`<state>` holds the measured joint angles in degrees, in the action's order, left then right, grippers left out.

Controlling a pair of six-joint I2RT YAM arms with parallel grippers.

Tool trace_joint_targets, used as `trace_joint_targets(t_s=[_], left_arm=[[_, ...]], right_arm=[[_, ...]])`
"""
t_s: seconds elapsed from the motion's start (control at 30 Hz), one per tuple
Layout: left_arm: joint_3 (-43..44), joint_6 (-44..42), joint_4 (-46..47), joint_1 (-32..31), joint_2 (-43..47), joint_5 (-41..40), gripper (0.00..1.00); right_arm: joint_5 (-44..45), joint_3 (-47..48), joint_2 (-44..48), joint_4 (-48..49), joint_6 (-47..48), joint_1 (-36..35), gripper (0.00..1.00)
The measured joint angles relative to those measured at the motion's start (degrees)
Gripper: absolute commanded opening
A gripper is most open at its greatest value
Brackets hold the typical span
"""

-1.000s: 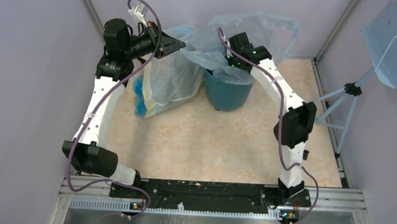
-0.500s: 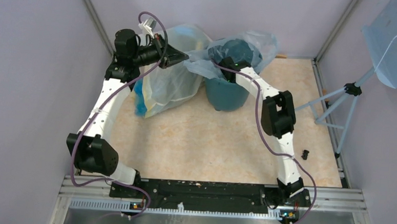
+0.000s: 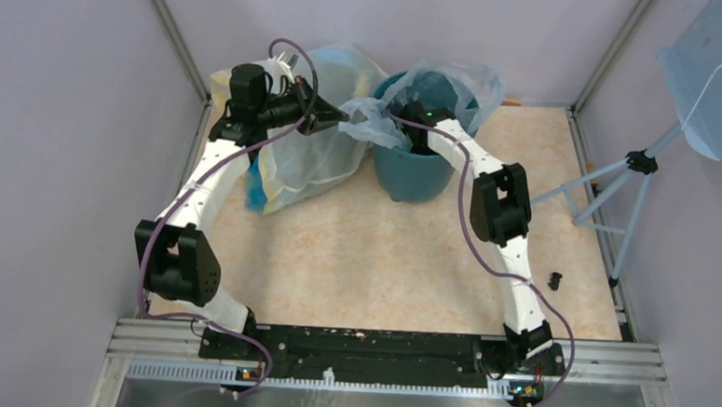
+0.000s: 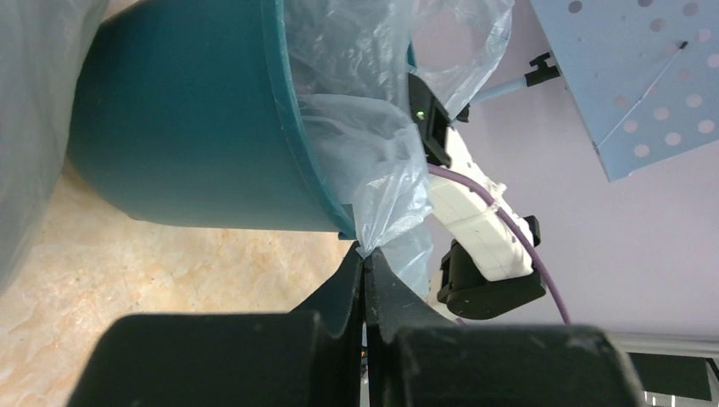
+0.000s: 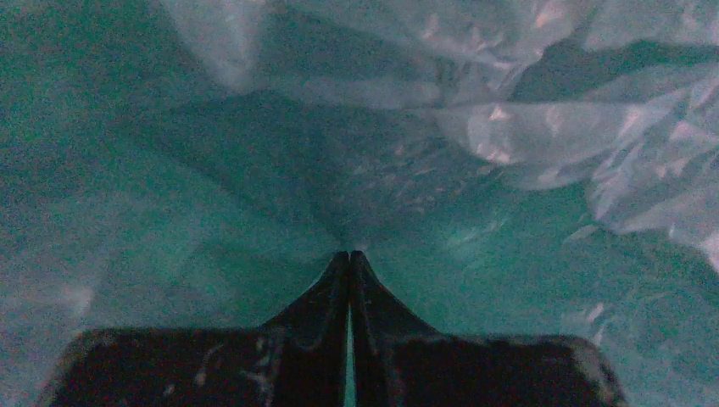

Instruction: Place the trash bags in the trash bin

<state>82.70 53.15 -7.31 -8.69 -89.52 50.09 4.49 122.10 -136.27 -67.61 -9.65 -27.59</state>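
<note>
The dark teal trash bin (image 3: 415, 174) stands at the back middle. The pale-blue trash bag (image 3: 465, 78) lies inside it and spills over its rim. My left gripper (image 3: 339, 124) is shut on a corner of the bag just left of the bin's rim. In the left wrist view its tips (image 4: 365, 254) pinch the film (image 4: 373, 153) beside the bin's wall (image 4: 186, 127). My right gripper reaches down into the bin and its fingers are hidden in the top view. In the right wrist view it (image 5: 349, 254) is shut, with bag creases (image 5: 526, 136) converging on its tips.
A large yellowish bag (image 3: 308, 159) with blue items leans against the bin's left side, under my left arm. A blue perforated panel (image 3: 719, 73) on a tripod stands at the right. A small black part (image 3: 555, 281) lies on the floor at the right. Walls close in at the back and left.
My right gripper has gone down into the bin with the bag. My left gripper has moved right and down toward the rim. The bag has sunk from above the bin into it.
</note>
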Motion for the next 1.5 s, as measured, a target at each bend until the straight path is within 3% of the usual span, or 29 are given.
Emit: trace_joint_targets(t_s=[0.27,0.57,0.7,0.93,1.13,1.5], left_arm=[[1.5,-2.7,-3.4,0.0,-1.9,-3.1,0.0],[3.6,-2.9,-3.7,0.1,-2.0,-5.2,0.0],[3.9,-2.9,-3.7,0.2,-2.0,-5.9,0.0],[5.8,-3.0,-3.1,0.9,-3.3,-6.7,0.0],[5.8,-3.4,-3.5,1.0,-3.8,-6.9,0.0],[4.5,-5.5,-5.6,1.0,-3.8,-6.9,0.0]], right_arm=[[-2.3,11.8,0.2,-3.1,0.0,0.5,0.01],[-5.9,-0.6,15.0,0.6,-0.5,0.5,0.17],[-7.0,-0.5,19.4,0.7,-0.2,0.5,0.19],[-8.8,0.4,22.6,0.1,0.1,0.5,0.34],[-7.4,9.4,23.4,-2.3,-0.3,0.8,0.44],[-3.9,4.5,31.9,-0.6,-3.1,2.4,0.46]])
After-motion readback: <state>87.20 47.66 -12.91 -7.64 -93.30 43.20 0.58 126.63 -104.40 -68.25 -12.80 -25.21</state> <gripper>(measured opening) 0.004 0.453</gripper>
